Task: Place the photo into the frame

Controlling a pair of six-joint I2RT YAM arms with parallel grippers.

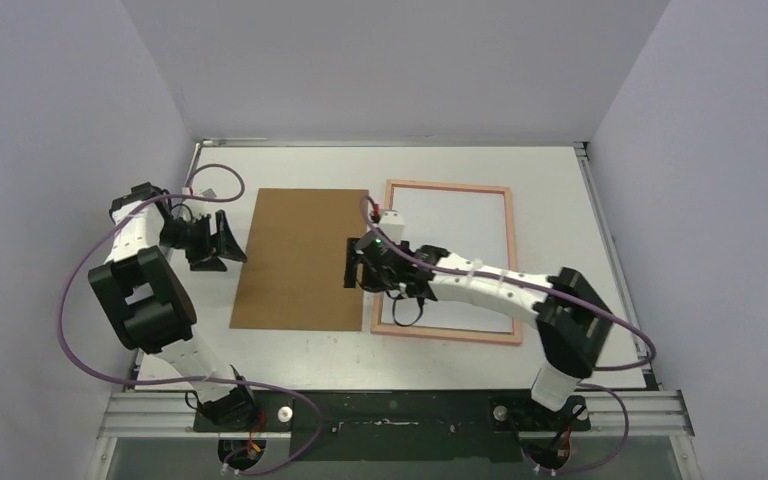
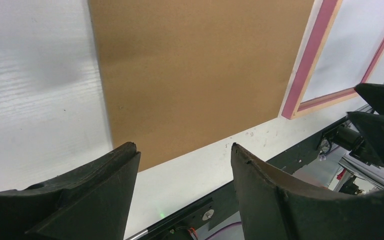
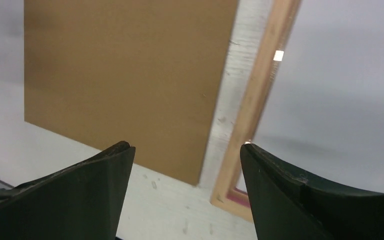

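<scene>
White table [image 1: 290, 170] bears frame [image 1: 447, 186], brown board [image 1: 295, 260]; left gripper [image 2: 182, 150], right gripper [image 3: 185, 146] both spread.

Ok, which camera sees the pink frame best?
The top camera. The frame shows almost whole there; only the right arm crosses it from side to side. The left wrist camera catches just two corners, and the right wrist camera one side and a corner.

No text, label, brand, number or sign can be read in any view. The brown backing board [image 1: 295, 260], the pink frame [image 1: 450, 184] and the white worktop [image 1: 310, 165] show only plain surfaces.
</scene>
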